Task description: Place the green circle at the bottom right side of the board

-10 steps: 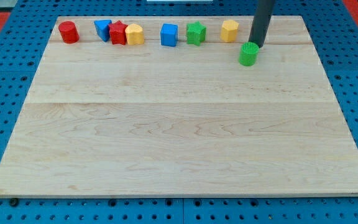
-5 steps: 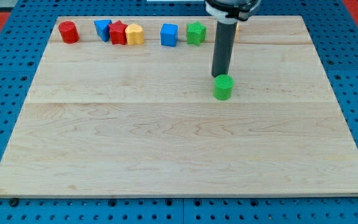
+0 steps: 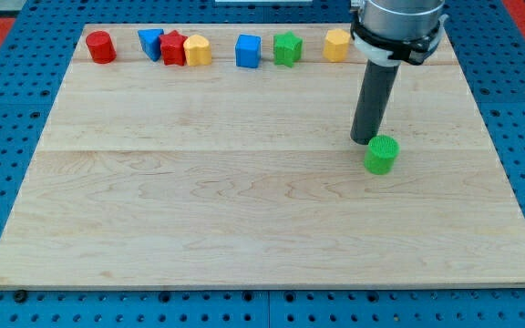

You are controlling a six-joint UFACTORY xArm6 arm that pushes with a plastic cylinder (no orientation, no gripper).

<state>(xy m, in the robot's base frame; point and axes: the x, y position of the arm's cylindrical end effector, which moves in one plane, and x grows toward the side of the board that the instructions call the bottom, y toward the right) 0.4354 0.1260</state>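
1. You had no jaws to report: the arm ended in a plain dark rod, so nothing was gripped and nothing could be. Only a push was possible.
2. My tip (image 3: 365,141) sat on the board just beside the green circle (image 3: 382,155), at its upper-left edge; touching or a hair apart, can't tell.
3. The green circle, a short upright cylinder, stood right of the board's centre, about mid-height, well apart from the row of blocks at the view's top and from the bottom right corner.
4. The wooden board (image 3: 244,228) was bare between the green circle and that corner.
5. Handling, as a judgement: the block looked small, light and rigid, probably hard plastic or painted wood, and should slide easily on the smooth wood. Not fragile.
6. Being round, it would likely roll off the rod to one side if you pushed off-centre. You would want contact on its upper-left side, in line with its middle and the corner.
7. Where my tip stood suited that line: down and to the view's right.
8. Top row, untouched: red cylinder (image 3: 100,46), blue block (image 3: 150,42), red star (image 3: 172,47), yellow block (image 3: 197,49), blue cube (image 3: 248,51), green star (image 3: 287,48), yellow block by the rod (image 3: 336,44).
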